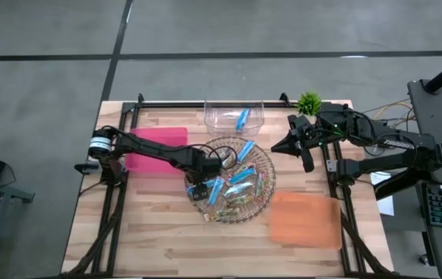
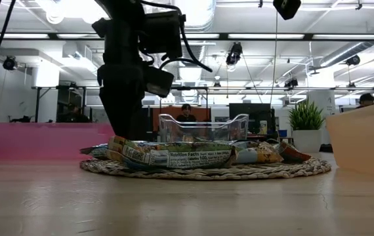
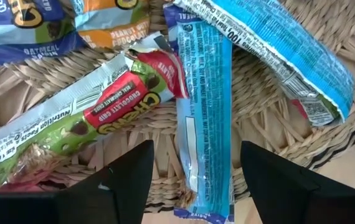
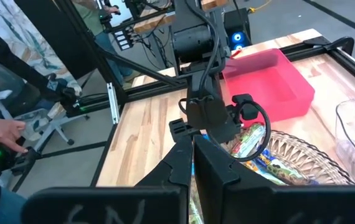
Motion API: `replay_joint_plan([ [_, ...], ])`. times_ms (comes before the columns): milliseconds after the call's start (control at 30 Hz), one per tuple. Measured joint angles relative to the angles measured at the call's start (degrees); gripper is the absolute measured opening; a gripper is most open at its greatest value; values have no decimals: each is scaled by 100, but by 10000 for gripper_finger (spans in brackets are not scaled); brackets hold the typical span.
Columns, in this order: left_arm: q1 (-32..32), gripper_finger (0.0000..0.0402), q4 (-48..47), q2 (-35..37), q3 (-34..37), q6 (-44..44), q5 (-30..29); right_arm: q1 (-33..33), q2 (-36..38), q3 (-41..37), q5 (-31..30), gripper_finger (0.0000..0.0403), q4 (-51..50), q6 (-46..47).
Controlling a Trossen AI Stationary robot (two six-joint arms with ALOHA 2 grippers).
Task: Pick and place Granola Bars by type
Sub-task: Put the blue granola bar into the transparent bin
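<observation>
Left gripper: my fingers stood wide apart, lowered over the wicker tray, holding nothing.
Blue bar: it lay lengthwise in the gap between my two fingers, flat on the weave; I judged I straddled it so as to close on its narrow sides.
Green chocolate-chip bar: it lay just outside one finger, slanting away, clear of the gap.
Clear bin: well beyond my fingertips, one blue bar already inside; a likely destination.
Pink bin: behind my wrist.
Right gripper: fingers pressed together, empty, parked off the tray's far side, waiting.
</observation>
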State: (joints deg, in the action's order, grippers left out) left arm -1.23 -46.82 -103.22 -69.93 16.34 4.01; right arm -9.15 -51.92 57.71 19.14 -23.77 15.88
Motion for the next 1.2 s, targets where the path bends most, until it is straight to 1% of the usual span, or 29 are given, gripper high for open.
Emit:
replay_joint_plan([
  [400, -168, 222, 139, 0, 0, 55, 91, 0, 0, 0, -1, 9, -2, 0],
  [500, -168, 222, 140, 0, 0, 140, -154, 2, 0, 0, -60, 9, -2, -13],
  [567, -166, 222, 141, 0, 0, 380, -461, 0, 0, 0, -124, 9, -2, -43],
  [600, -166, 222, 143, 0, 0, 457, -499, 0, 0, 0, -127, 9, -2, -44],
  [767, -175, 222, 216, 2, 0, 369, -498, 2, 0, 0, -133, 9, -2, -44],
  [900, -188, 222, 228, 2, 0, 345, -306, 0, 0, 0, -133, 9, -2, -46],
  [1200, -236, 222, 231, -142, 7, 353, -374, 2, 0, 0, -131, 9, -4, -48],
])
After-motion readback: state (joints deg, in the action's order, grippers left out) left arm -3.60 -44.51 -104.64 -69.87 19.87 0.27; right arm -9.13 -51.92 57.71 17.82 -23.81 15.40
